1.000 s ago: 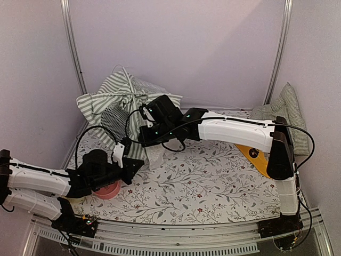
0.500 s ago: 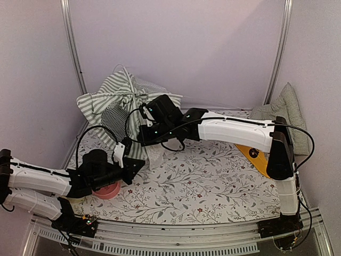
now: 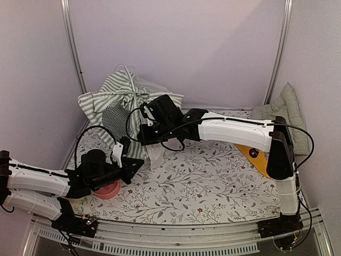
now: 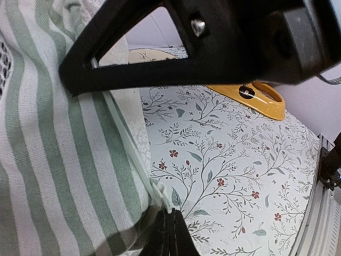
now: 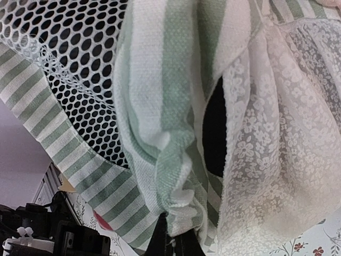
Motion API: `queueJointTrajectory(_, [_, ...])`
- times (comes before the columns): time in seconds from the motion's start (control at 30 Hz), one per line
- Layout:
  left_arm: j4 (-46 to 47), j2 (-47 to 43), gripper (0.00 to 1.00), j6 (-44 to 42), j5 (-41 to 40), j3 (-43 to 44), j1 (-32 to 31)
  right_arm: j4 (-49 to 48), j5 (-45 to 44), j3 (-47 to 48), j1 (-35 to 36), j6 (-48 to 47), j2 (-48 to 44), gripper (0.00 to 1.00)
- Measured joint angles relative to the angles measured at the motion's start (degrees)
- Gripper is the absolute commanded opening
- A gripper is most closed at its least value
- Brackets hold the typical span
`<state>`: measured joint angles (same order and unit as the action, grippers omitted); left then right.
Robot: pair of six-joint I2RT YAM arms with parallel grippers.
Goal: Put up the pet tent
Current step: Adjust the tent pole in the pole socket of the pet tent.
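The pet tent [image 3: 114,101], green-and-white striped with a black mesh window [image 3: 113,113], stands crumpled at the back left. In the left wrist view its striped fabric [image 4: 58,160] fills the left side. My left gripper [image 4: 169,234] is shut on a thin white edge of the tent at its lower corner; it also shows in the top view [image 3: 126,154]. My right gripper [image 5: 173,237] is shut on a bunched fold of striped fabric [image 5: 170,133], beside the lace curtain [image 5: 272,149] and the mesh [image 5: 69,48]. It shows in the top view [image 3: 146,140] at the tent's front.
A pink bowl [image 3: 108,190] sits under my left arm. A yellow scoop-shaped item [image 3: 256,156] lies at the right, also in the left wrist view [image 4: 256,98]. A checked cushion [image 3: 285,112] leans in the back right corner. Metal frame rails and purple walls enclose the floral table [image 3: 213,181].
The tent's top has hardly moved. My left gripper has hardly moved. The right arm has hardly moved.
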<state>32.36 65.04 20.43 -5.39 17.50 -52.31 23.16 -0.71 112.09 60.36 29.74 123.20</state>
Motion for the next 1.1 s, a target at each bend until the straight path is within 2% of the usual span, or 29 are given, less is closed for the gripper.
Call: queueJointTrajectory(1.1, [2.38, 5.07, 0.00, 1.05, -0.83, -0.85, 0.74, -0.57, 1.51, -1.09, -0.39, 0.17, -0.02, 0.00])
